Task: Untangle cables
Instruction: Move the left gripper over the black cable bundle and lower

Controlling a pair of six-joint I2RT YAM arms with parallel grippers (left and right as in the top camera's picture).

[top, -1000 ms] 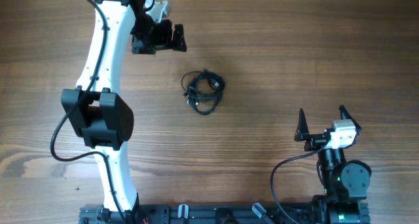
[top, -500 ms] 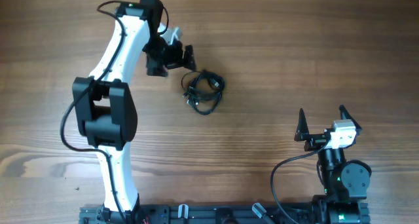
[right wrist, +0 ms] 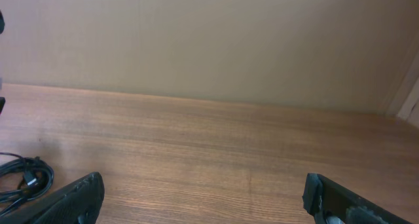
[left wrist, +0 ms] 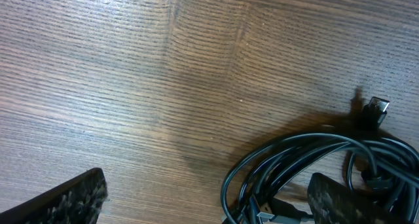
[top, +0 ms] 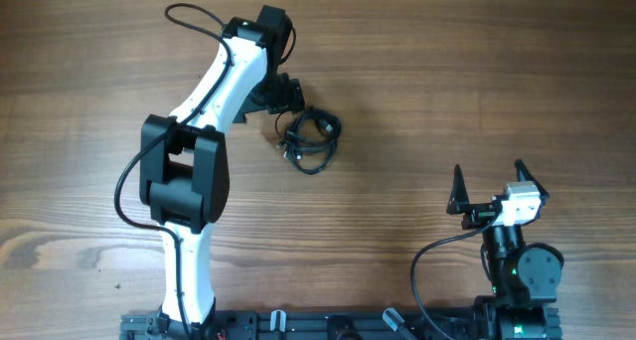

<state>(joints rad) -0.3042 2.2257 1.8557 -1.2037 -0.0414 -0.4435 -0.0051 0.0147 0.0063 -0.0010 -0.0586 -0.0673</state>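
My left jaws stand spread as wide as they go and hold nothing. In the overhead view they hang low over the table [top: 447,72], at the 11 o'clock side of the cables [top: 310,139] and just beside them. From my left wrist, one finger [left wrist: 65,198] is over bare wood. The other finger [left wrist: 344,198] sits in front of the black loops of the cables [left wrist: 308,158]. I cannot tell whether it touches them.

My right jaws are also fully spread and empty. They sit at 4 o'clock on the table, well apart from the bundle. From my right wrist the cables [right wrist: 23,178] show only at the far 9 o'clock edge of the view.

The cables lie near the middle of the table, a little toward 12 o'clock. They are wound into one loose, flat coil of several overlapping loops. From overhead the coil is nearly round, slightly longer from 1 o'clock to 7 o'clock. In my left wrist view a small dark plug [left wrist: 376,107] sticks out of the loops and points toward 12 o'clock.
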